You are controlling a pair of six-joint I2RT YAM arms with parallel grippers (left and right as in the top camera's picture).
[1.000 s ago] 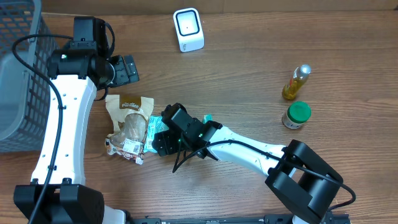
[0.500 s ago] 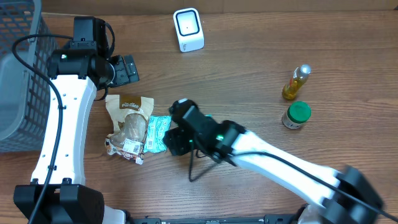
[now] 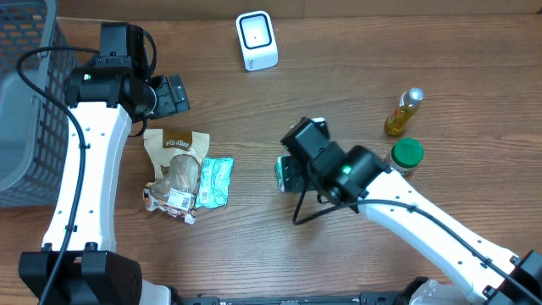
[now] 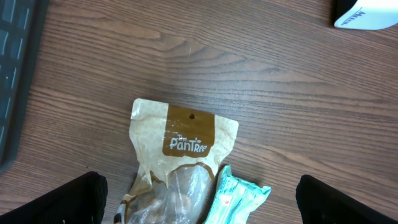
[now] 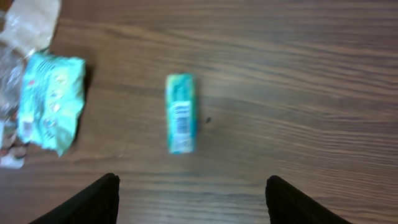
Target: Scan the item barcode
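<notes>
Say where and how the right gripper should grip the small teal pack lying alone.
Probably across its long narrow sides, near one end, from straight above: the pack lies flat and slim with bare table either side, and what looks like its barcode faces up mid-length.

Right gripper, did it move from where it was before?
Yes. The right gripper moved rightward, away from the larger teal packet, toward the green-lidded jar.

White arms (image 3: 80,182), black joints (image 3: 108,83), cables (image 3: 84,148)

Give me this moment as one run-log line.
left pincer: open, empty | right pincer: open, over small teal pack lying on table | scanner: nothing presented | scan: not done
</notes>
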